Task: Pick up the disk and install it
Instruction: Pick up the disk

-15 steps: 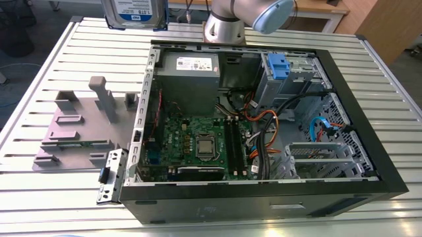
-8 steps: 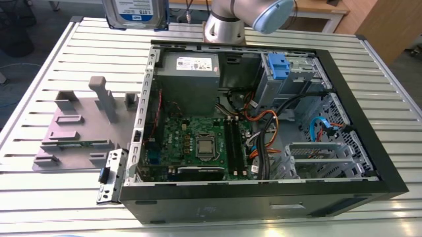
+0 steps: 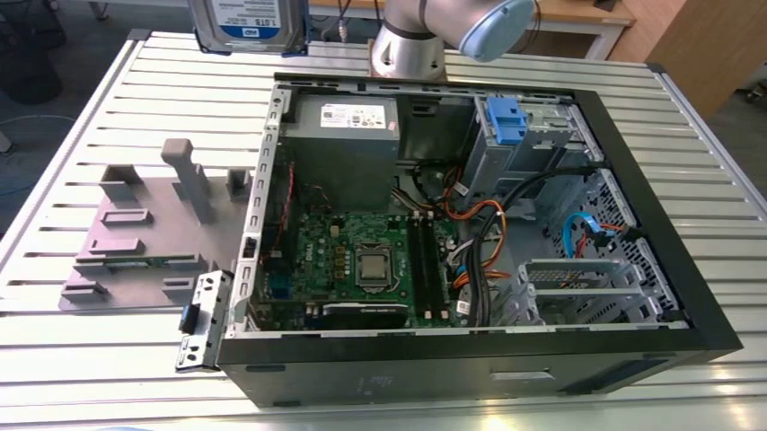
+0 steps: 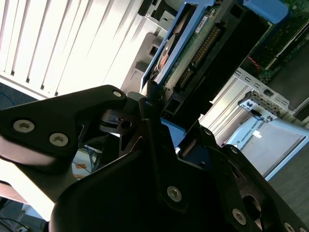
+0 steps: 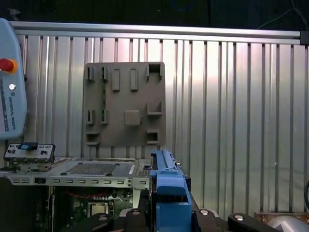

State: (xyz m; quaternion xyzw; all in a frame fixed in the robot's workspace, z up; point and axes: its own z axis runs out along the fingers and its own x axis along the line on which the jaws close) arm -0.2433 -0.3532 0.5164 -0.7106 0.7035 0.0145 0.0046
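1 disk (image 3: 246, 25) — snug betw. tool (image 5: 170, 213) jaws

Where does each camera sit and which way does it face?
Exterior view: off the arm, looking down into the open computer case on the slatted table; the arm shows behind.
First wrist view: on the wrist, facing past the gripper toward the grey fixture.
Second wrist view: on the wrist, close on the gripper holding the disk.
Shared: all show the disk.

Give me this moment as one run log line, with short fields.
gripper: shut on disk | disk: in the air, outside computer case | install: not done
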